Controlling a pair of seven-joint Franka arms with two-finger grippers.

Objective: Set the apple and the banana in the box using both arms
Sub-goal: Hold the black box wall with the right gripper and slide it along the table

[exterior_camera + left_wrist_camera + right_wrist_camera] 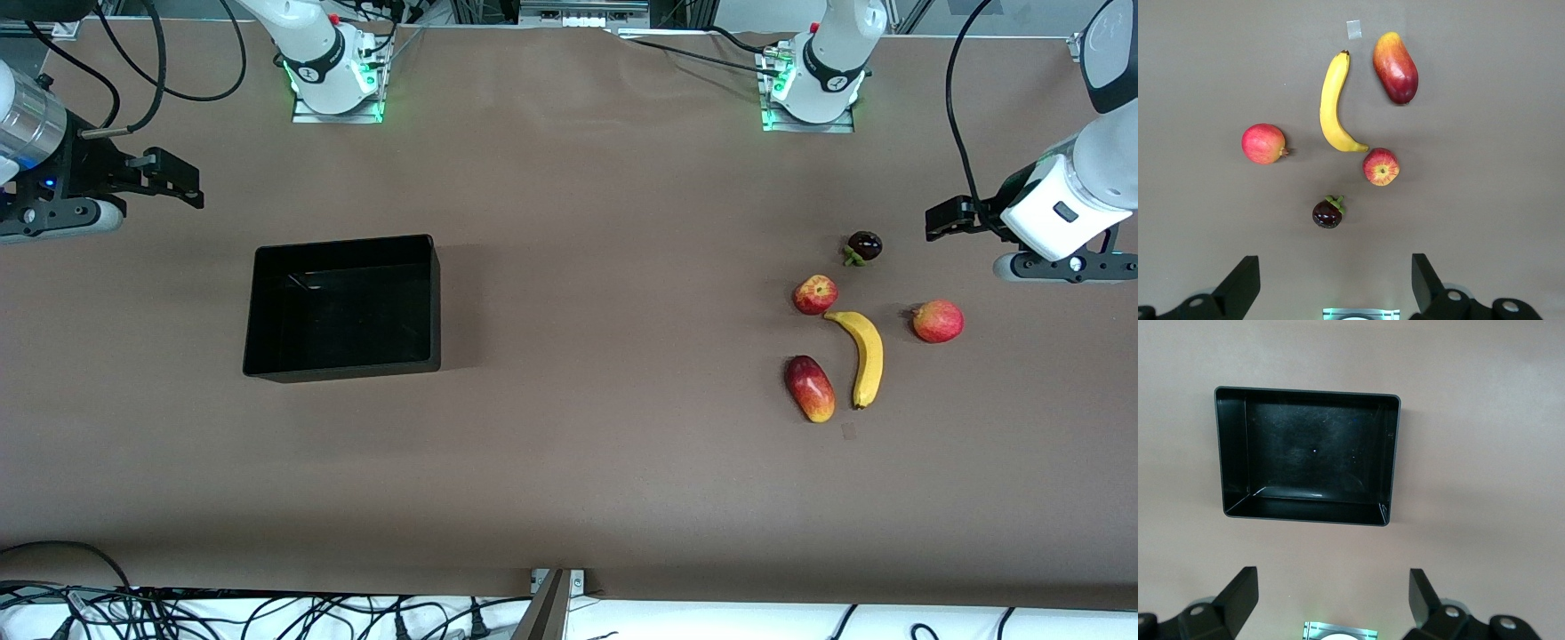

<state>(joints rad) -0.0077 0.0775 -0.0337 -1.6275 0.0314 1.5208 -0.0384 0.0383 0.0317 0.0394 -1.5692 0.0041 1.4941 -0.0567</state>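
Note:
The small red apple (815, 294) (1381, 167) lies on the table toward the left arm's end, at the stem end of the curved yellow banana (864, 356) (1333, 107). The black box (347, 363) (1308, 511) sits toward the right arm's end with nothing in it. My left gripper (949, 218) (1335, 280) hangs open over bare table at the left arm's end, apart from the fruit. My right gripper (173, 178) (1331, 597) hangs open over bare table at the right arm's end, to one side of the box. Neither holds anything.
A red-orange round fruit (938, 321) (1263, 143) lies beside the banana. A red-yellow mango (810, 388) (1395, 68) lies nearer the front camera than the apple. A dark mangosteen (863, 246) (1328, 213) lies farther off. A small tape patch (848, 432) marks the table.

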